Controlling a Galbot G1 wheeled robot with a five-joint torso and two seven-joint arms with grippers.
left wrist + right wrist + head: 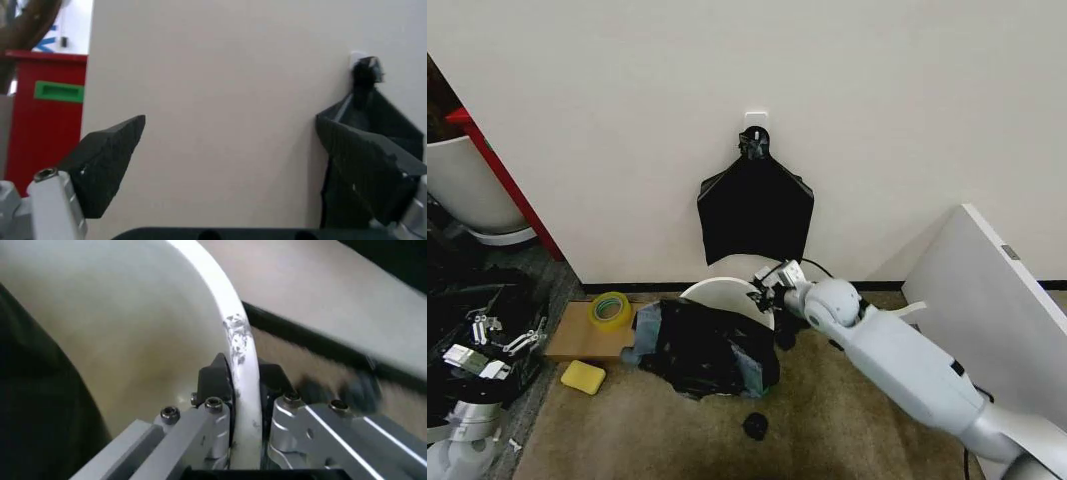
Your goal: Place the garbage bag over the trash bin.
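The trash bin (727, 293) sits on the carpeted floor (847, 430) close to the white wall (877, 110), its round white rim tilted toward the camera. The garbage bag (702, 350) lies crumpled against the bin's front and lower side, glossy and black; how much of it is actually over the rim is hard to judge from the head view. The right claw (772, 285) is at the bin's rim on the robot's right, and the right wrist view shows its fingers (215, 382) clamped on the white rim, one inside the bin and one outside. The left claw (497, 335) is held high at the far left, well apart from the bin, its dark pads (110, 160) spread wide. Flat black bags (755, 210) hang from a wall hook (756, 135) above the bin. A roll of yellow-green tape (610, 309) and a yellow sponge (583, 377) lie left of the bag.
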